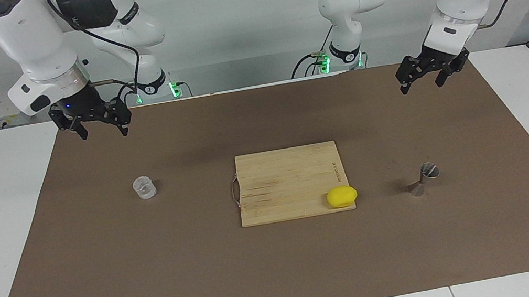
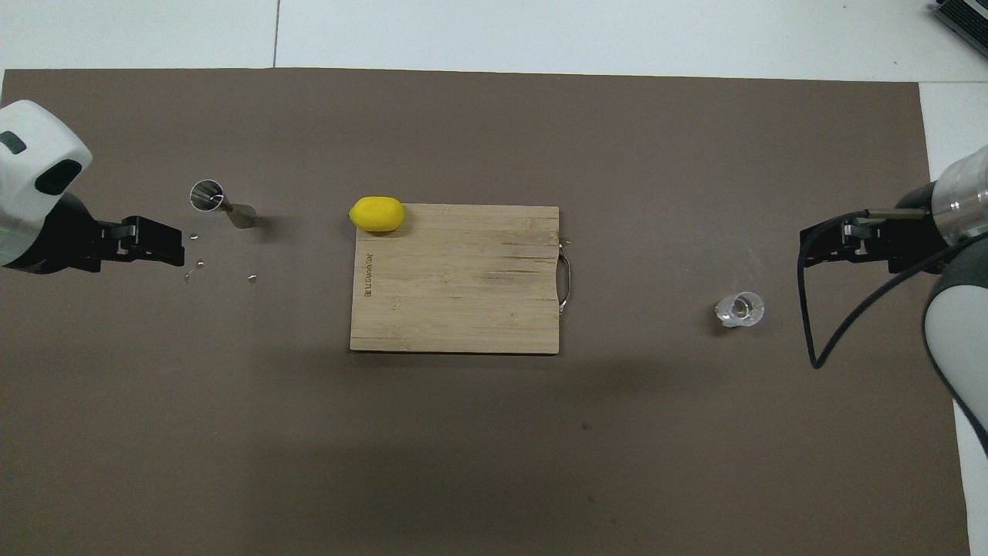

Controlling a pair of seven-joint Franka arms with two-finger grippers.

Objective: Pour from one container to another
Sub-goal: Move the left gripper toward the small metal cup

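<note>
The glass cup point(image 1: 144, 187) stands upright toward the right arm's end of the tabletop point(image 1: 105, 280), the steel jigger point(image 1: 424, 179) toward the left arm's end, well apart, with a cutting board point(image 1: 291, 181) and a lemon point(image 1: 341, 196) between them. The right claw point(image 1: 98, 122) hangs spread wide, empty, over the mat nearer the robots than the cup; the left claw point(image 1: 424, 78) hangs likewise, wide and empty. The jigger's narrow waist and small mouth invite tipping or spilling; small glints already lie beside it. There is ample open room around both vessels, far from any edge.
</note>
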